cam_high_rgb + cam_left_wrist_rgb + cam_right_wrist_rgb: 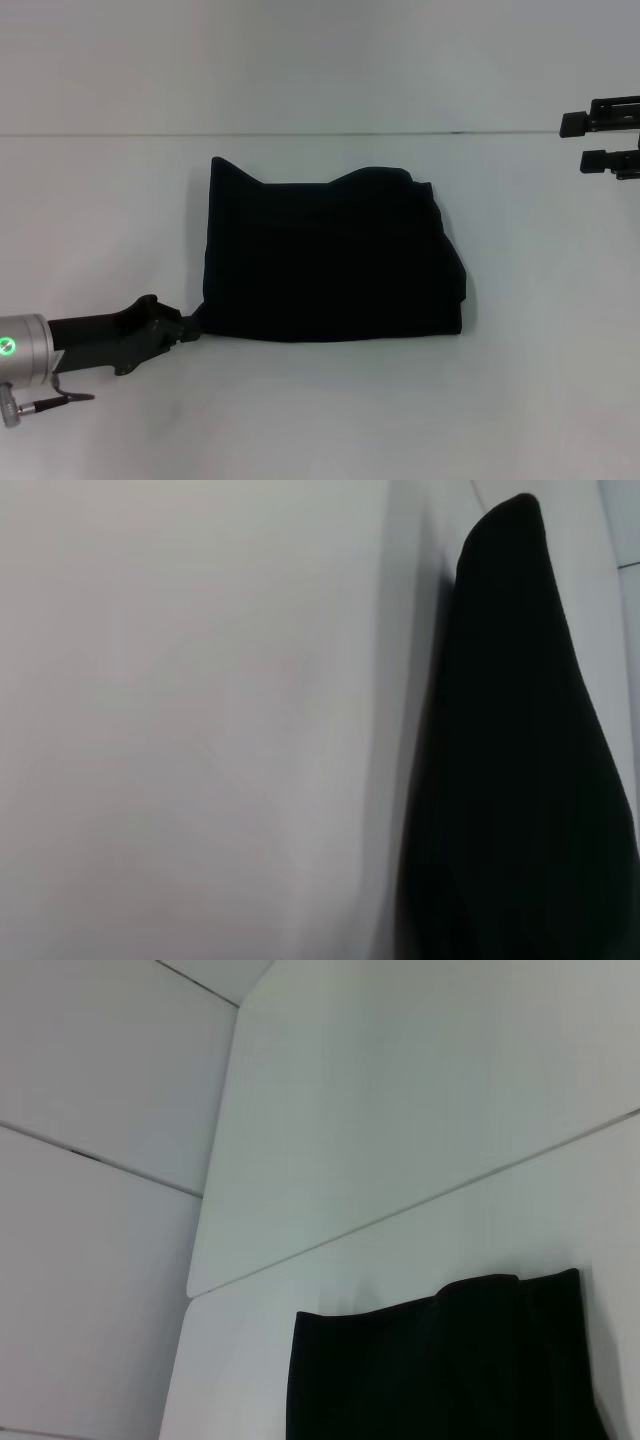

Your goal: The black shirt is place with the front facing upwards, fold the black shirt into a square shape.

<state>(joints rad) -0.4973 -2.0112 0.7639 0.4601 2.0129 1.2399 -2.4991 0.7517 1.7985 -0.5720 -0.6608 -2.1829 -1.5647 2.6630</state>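
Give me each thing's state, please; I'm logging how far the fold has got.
black shirt: folded into a rough rectangle, lying flat on the table, no lettering showing.
left gripper: low at the shirt's near left corner, touching its edge.
right gripper: raised at the far right, apart from the shirt, fingers open.
table: white, bearing the shirt.

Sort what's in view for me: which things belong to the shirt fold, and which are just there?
Part of the job:
black shirt, folded into a rough rectangle
left gripper, at the shirt's near left corner
right gripper, raised off at the far right edge

Just there:
white table, nothing else lying on it
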